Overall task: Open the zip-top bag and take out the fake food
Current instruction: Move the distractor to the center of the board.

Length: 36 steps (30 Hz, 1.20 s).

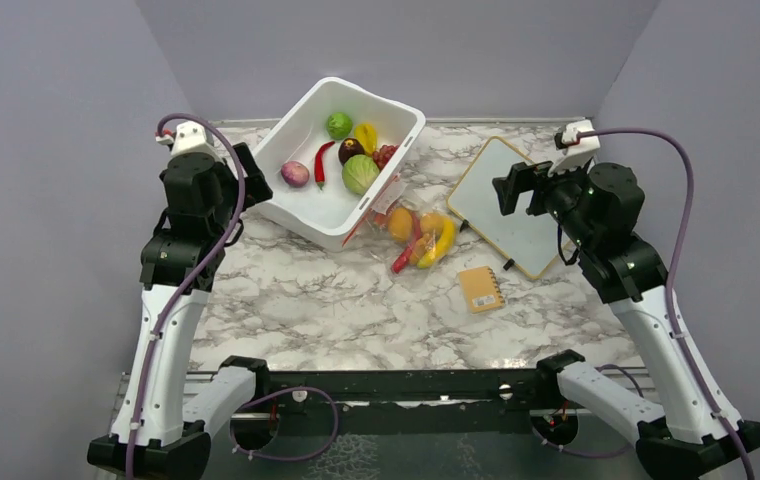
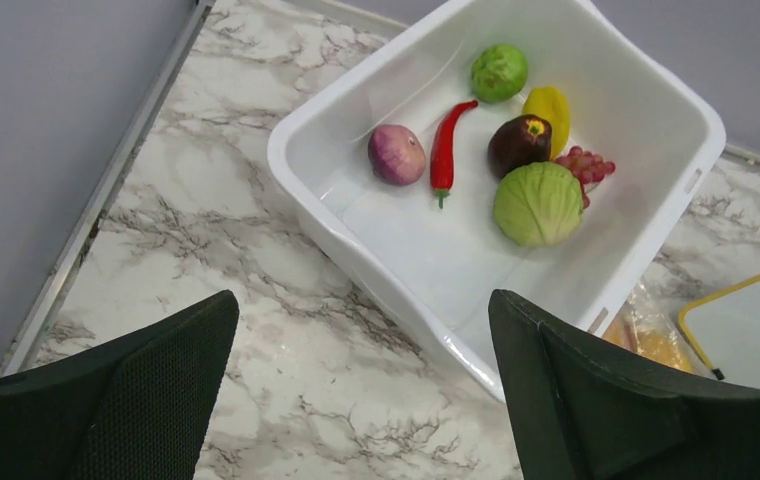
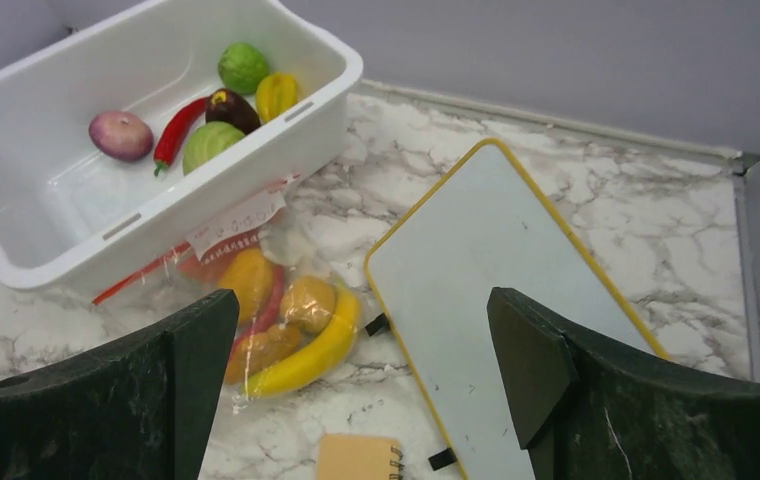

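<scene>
Layout around the tub point(image 1: 301, 218).
Toy vegetables point(image 1: 360, 174) lie in it; the zip-top bag point(image 1: 408, 212), fake food point(image 1: 434, 243) inside, lies against its front-right wall; the board point(image 1: 506, 205) lies farther right, the notebook point(image 1: 481, 288) front-right.

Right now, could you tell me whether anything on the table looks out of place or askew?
The white tub sits skewed to the table edges, and the bag of toy fruit is pressed against its side, zip end lying along it.
</scene>
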Tool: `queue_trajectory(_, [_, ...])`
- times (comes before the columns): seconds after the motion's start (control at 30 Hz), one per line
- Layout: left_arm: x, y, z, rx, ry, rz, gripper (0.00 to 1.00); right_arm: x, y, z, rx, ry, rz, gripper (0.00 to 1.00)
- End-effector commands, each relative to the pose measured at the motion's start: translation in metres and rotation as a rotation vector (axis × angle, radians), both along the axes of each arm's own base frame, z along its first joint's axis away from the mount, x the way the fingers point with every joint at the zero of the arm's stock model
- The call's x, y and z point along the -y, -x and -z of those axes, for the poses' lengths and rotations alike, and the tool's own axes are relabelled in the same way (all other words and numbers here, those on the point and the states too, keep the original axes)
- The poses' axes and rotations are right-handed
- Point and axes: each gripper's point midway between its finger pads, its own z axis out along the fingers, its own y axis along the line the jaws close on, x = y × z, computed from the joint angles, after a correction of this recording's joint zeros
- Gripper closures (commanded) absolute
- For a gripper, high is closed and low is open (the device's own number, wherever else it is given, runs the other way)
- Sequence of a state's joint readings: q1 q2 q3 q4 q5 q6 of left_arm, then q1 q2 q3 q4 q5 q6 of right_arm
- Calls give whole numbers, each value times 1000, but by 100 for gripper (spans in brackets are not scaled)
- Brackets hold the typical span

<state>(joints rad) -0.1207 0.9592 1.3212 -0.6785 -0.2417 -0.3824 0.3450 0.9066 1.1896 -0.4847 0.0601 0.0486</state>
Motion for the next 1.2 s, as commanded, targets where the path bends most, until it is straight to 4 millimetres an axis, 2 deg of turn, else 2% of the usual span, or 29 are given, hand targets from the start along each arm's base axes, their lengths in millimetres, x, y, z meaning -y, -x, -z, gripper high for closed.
queue_trajectory(0.0, [3, -2, 13, 34, -21, -1, 1, -17, -1, 25, -40, -76, -91, 2])
queue_trajectory(0.23, [31, 10, 66, -29, -25, 137, 1, -51, 6, 98, -230, -198, -288, 1])
queue_trajectory(0.37, [45, 20, 87, -25, -33, 224, 1, -65, 16, 137, -364, -261, -379, 1])
queue_trajectory(0.63, [56, 41, 118, 24, -39, 312, 1, -81, 30, 192, -591, -289, -434, 0])
queue_trajectory(0.87, [56, 53, 121, 87, -49, 335, 1, -83, 20, 222, -677, -220, -341, 0])
queue_trajectory(1.17, [56, 55, 116, 131, -56, 342, 1, -61, -24, 259, -717, -113, -89, 0])
